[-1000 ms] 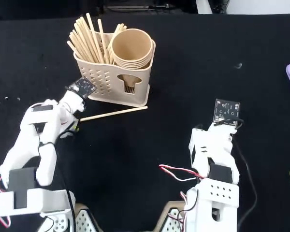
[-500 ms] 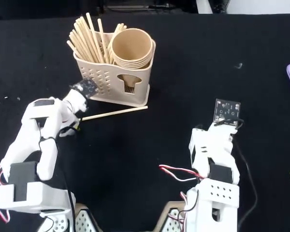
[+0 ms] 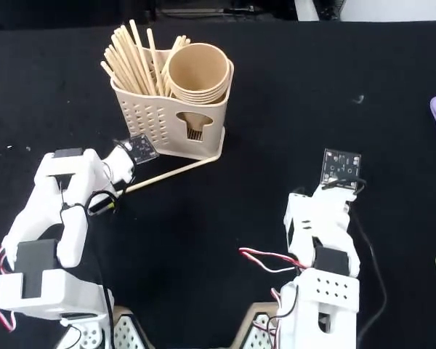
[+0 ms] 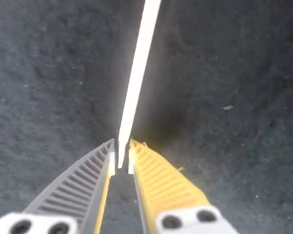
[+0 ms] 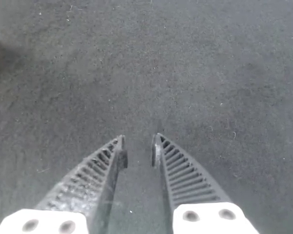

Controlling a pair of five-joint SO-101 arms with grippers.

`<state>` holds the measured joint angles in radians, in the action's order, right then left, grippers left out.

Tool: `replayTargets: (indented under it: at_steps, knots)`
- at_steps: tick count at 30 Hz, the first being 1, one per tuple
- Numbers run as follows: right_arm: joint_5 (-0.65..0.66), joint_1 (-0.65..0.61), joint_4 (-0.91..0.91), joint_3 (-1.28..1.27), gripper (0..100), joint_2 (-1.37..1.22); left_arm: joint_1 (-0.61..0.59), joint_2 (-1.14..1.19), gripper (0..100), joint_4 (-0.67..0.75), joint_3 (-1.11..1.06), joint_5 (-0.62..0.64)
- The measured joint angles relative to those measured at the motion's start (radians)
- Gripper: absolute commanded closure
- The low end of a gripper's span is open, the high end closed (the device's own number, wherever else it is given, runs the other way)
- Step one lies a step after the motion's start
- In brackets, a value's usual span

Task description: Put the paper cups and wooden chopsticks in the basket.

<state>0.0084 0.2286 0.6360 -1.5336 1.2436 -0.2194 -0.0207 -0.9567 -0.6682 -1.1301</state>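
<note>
Wooden chopsticks [image 3: 131, 58] and paper cups [image 3: 211, 87] sat in the basket [image 3: 160, 120], upper left; left tool [image 4: 121, 144] pinched one last chopstick [image 3: 174, 172], right tool [image 5: 138, 139] slightly parted.

The flat tabletop [image 3: 312, 87] is plain black. The cream plastic basket [image 3: 160, 123] has rows of small holes. The stacked round paper cups [image 3: 198, 69] are tan. The bundle of wooden chopsticks [image 3: 131, 58] and the single thin wooden chopstick [image 4: 136, 73] are pale beige. The left gripper [image 4: 120, 146] has one grey and one yellow ribbed finger. The right gripper [image 5: 139, 146] has dark grey ribbed fingers [image 5: 88, 185].
</note>
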Motion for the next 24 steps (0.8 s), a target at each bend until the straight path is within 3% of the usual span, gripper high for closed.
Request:
replayTargets:
  at_steps: [4, 13, 19, 24]
  knots:
    - [0.000, 0.000, 0.000, 0.000, 90.0, 0.000, -0.003, -0.043, 97, -0.080, -0.031, -0.063]
    - [0.000, 0.000, 0.000, 0.000, 90.0, 0.000, -0.003, -0.319, 97, -0.410, -0.095, -0.249]
    - [0.000, 0.000, 0.000, 0.000, 90.0, 0.000, -0.003, -0.344, 96, -0.377, -0.172, -0.270]
    - [0.000, 0.000, 0.000, 0.000, 90.0, 0.000, -0.003, -0.293, 84, -0.321, -0.186, -0.249]
